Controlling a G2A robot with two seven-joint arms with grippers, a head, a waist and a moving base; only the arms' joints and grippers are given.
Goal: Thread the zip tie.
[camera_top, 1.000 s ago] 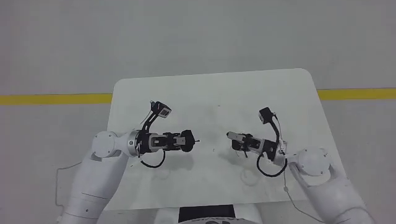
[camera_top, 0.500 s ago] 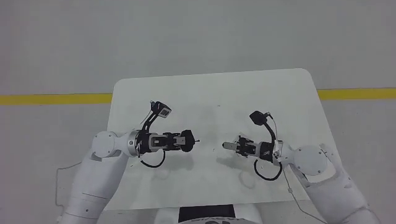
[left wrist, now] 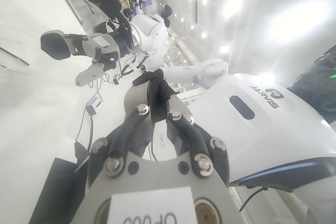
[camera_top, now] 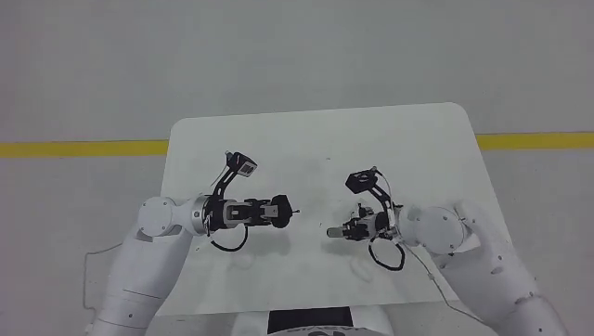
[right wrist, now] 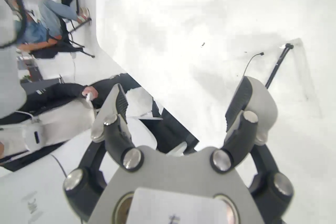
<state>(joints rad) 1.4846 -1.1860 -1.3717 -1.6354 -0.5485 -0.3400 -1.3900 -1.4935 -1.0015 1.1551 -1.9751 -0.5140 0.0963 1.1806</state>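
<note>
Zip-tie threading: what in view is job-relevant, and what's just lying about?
Job: small black zip tie pinched in left gripper; open right gripper; loose thin black strip, likely another tie.
Lying about: white table; yellow floor tape.

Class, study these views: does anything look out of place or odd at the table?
One thing: the zip tie pinched in the left gripper looks bunched and knotted at the tips of its jaws, not a straight strip. The right gripper hangs open and empty, facing it.
</note>
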